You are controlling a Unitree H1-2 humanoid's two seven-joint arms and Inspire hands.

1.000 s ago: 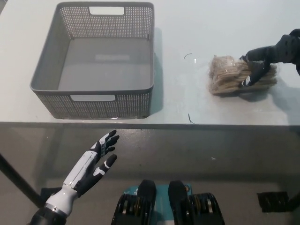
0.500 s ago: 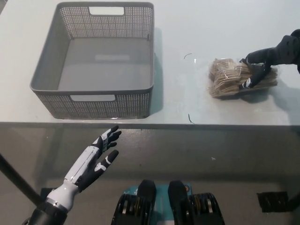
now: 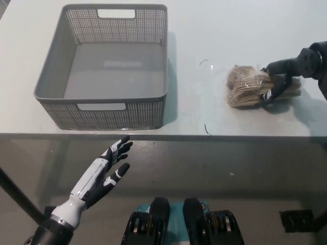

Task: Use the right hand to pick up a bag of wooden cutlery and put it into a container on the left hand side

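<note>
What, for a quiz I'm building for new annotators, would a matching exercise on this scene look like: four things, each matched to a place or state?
Things:
1. grey perforated plastic basket
2. clear bag of wooden cutlery
3. white left hand
4. black right hand

Places or states:
A. open at the bag, far right
B. open, low, in front of the white table
C. on the table's left part
D. on the table's right part

Pairs: 1-C, 2-D, 3-B, 4-A.
</note>
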